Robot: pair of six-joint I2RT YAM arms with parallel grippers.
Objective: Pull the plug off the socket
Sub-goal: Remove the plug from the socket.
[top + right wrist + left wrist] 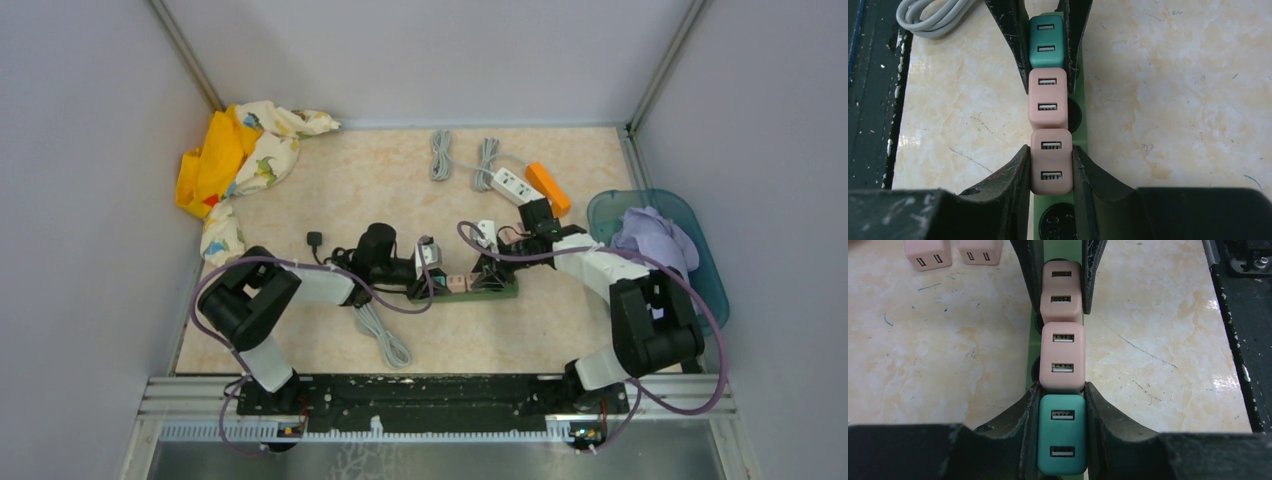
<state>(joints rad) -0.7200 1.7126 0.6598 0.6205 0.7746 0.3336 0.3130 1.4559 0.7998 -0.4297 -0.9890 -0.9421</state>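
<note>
Lift straight off pale green plastic socket strip at centre of top view, no rocking, with right hand clamped on end pink square plug, bracing via left hand clamped on teal square USB plug, lower centre.

No text, label or number is legible.

The tabletop has a glossy, marble-patterned face, finely scratched. The teal plug and the pink plug are smooth matt plastic, as is the green power strip. The fingers of the left claw are matt black, scuffed and speckled at the edges. The grey cable looks smooth and rubbery; the yellow bundle is printed cloth.
</note>
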